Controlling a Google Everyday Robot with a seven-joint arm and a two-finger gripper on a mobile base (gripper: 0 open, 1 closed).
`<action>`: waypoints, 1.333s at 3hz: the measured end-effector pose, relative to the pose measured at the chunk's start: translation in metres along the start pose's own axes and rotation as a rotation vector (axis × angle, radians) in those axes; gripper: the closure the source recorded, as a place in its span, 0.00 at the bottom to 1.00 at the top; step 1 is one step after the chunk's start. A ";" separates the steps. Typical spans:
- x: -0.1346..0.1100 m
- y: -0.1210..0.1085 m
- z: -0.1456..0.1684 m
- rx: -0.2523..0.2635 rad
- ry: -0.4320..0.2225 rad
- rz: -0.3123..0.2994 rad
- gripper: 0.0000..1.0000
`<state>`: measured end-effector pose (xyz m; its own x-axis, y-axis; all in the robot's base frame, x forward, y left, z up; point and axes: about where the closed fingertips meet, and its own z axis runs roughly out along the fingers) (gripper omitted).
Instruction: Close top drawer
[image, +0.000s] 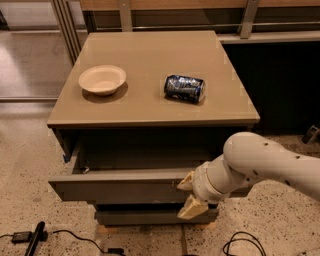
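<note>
The top drawer (117, 190) sat just under the tabletop (150, 107) of the low cabinet, pulled part of the way out. Its long axis ran left to right across the camera view, and its flat front panel faced the camera. The panel was plain grey-brown with no handle, wide and shallow. Behind it a strip of the grey inner tray showed, with the left side wall running back into the dark opening. Below it, set further back, was the front of a lower drawer (145, 216).

The gripper (189, 195) was at the right part of the drawer's front panel, at the end of a thick white arm (265, 165) that came in from the lower right. Its two tan fingers (186, 182) stood spread apart, one above the other, with nothing between them. The upper one's tip appeared to rest against the panel, the lower one's was below its bottom edge.

On the tabletop stood a pale shallow bowl (102, 80) to the left. A dented dark blue can (184, 88) lay on its side to the right, well apart from the bowl. Black cables (30, 237) lay on the speckled floor (22, 165) in front of the cabinet.
</note>
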<state>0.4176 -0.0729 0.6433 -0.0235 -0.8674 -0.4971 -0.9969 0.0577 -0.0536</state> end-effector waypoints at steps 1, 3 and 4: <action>0.003 -0.028 0.003 0.005 -0.006 -0.018 0.63; 0.008 -0.081 -0.010 0.058 -0.018 -0.005 0.83; 0.008 -0.079 -0.009 0.055 -0.018 -0.005 0.60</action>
<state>0.4960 -0.0889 0.6512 -0.0171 -0.8589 -0.5118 -0.9914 0.0810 -0.1028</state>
